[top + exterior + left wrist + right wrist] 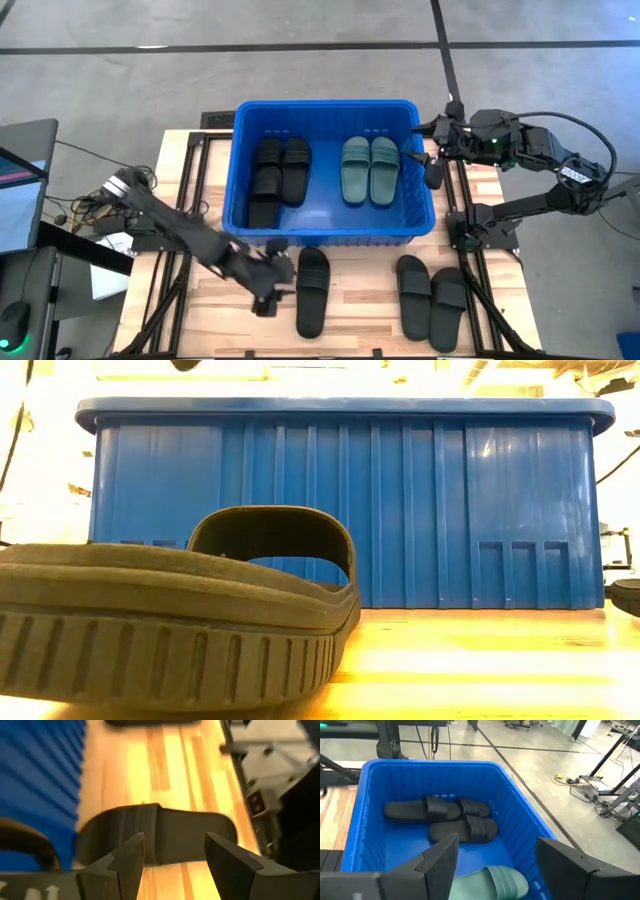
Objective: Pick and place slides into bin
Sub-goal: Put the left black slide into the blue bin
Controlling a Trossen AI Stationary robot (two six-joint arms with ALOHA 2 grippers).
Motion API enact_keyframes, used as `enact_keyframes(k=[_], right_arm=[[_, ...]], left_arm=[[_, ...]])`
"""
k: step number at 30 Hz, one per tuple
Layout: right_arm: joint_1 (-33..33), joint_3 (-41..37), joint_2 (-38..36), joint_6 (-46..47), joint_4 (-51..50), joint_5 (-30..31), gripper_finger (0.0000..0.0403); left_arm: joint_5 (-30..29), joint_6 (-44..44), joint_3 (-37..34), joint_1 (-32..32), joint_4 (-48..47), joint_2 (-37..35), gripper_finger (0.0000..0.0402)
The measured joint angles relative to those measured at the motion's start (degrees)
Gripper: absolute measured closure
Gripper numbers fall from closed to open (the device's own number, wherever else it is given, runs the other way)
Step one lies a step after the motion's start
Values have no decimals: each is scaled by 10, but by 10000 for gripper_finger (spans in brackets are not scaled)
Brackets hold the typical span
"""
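From above, we see the large blue ribbed plastic bin [330, 215] holding three black rubber slides [279, 172] and two pale teal-green slides [369, 169]. Our left gripper [272, 283] moves in the air near a black slide [312, 291] on the wooden table [360, 320]; two more black slides [431, 296] lie to the right. The right gripper [434, 150] hovers at the bin's right rim.

At table level, a black slide [180, 610] lies before the bin wall [450, 510].

Our left wrist shows spread fingers [129, 857] facing a slide [165, 835], gripping nothing.

Our right wrist shows fingers [442, 855] apart, empty, above the bin.
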Motion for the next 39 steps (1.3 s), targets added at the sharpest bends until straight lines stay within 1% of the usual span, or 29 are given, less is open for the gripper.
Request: enact_keyframes(k=[4, 8, 9, 12, 14, 16, 21, 26, 28, 30, 32, 34, 35, 39], right_arm=[[0, 0, 0, 4, 0, -8, 154], [0, 0, 0, 16, -2, -16, 154], [0, 0, 0, 20, -4, -16, 154], [0, 0, 0, 30, -11, -20, 154], [0, 0, 0, 30, -18, -20, 154], [0, 0, 0, 31, -22, -20, 154], [0, 0, 0, 36, -36, -20, 154], [0, 0, 0, 50, -58, -20, 154], [0, 0, 0, 59, -70, -20, 154], [0, 0, 0, 65, -81, -20, 154], [0, 0, 0, 70, -87, -20, 154], [0, 0, 0, 75, -91, -20, 154], [0, 0, 0, 76, -92, -20, 154], [0, 0, 0, 78, -91, -20, 154]], left_arm=[[3, 24, 0, -11, 7, 70, 209], [-4, 56, 0, -16, 18, 116, 209], [-15, 63, 0, -17, 23, 124, 209], [-80, 74, 0, -21, 37, 143, 209], [-113, 83, 0, -21, 43, 154, 209], [-123, 88, 0, -20, 61, 167, 209], [-125, 116, 0, -21, 90, 199, 209], [-190, 86, 12, -20, 66, 212, 213], [-208, 80, 16, -16, 68, 212, 228], [-207, 82, 22, -12, 60, 212, 258], [-188, 84, 29, -7, 47, 212, 304], [-160, 84, 30, -2, 42, 212, 362], [-158, 84, 30, -2, 40, 211, 380], [-152, 84, 30, -1, 34, 210, 395]])
